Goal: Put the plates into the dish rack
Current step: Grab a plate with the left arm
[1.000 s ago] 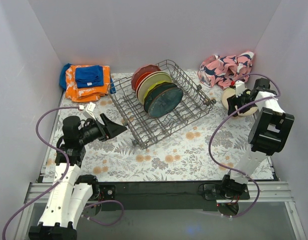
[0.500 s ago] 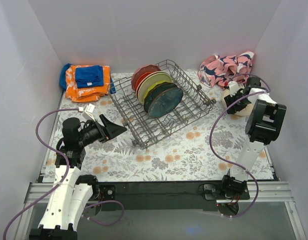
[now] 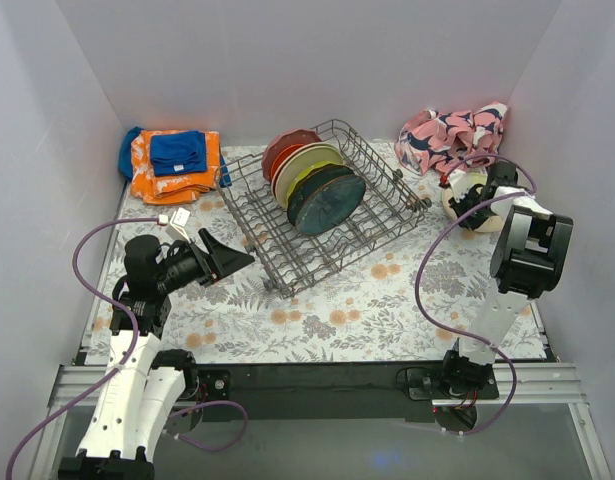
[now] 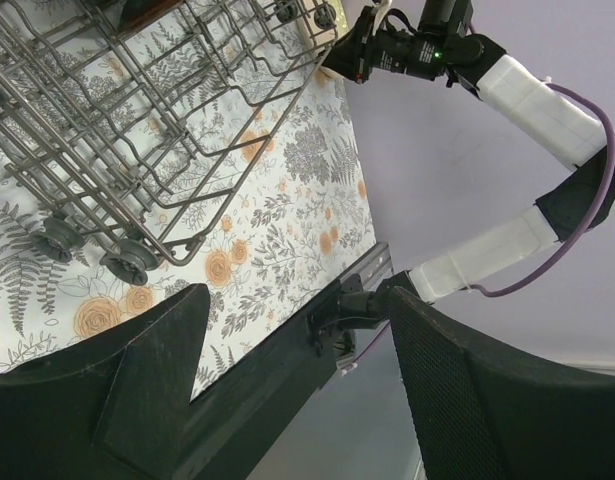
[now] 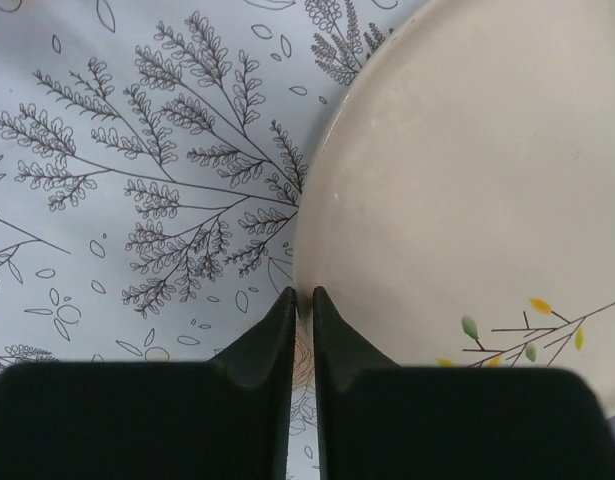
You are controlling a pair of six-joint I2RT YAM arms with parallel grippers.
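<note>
The grey wire dish rack (image 3: 392, 196) stands at mid-table with several plates (image 3: 322, 190) upright in its tines. A cream plate with a twig mark (image 3: 484, 222) lies at the far right, and it fills about the right half of the right wrist view (image 5: 467, 180). My right gripper (image 3: 457, 190) is at the plate's left edge, and its jaws (image 5: 303, 295) are shut on the plate's rim. To the left of the rack, my left gripper (image 3: 232, 258) hovers open and holds nothing (image 4: 297, 295). The rack's near corner (image 4: 137, 130) shows in the left wrist view.
Folded orange and blue cloths (image 3: 172, 160) lie at the back left. A pink patterned cloth (image 3: 452, 135) is bunched at the back right, just behind the cream plate. White walls enclose the table on three sides. The right arm (image 4: 517, 85) shows in the left wrist view.
The right gripper has reached to the cream plate's left edge and closed on its rim. The left arm has stayed still, jaws open.
</note>
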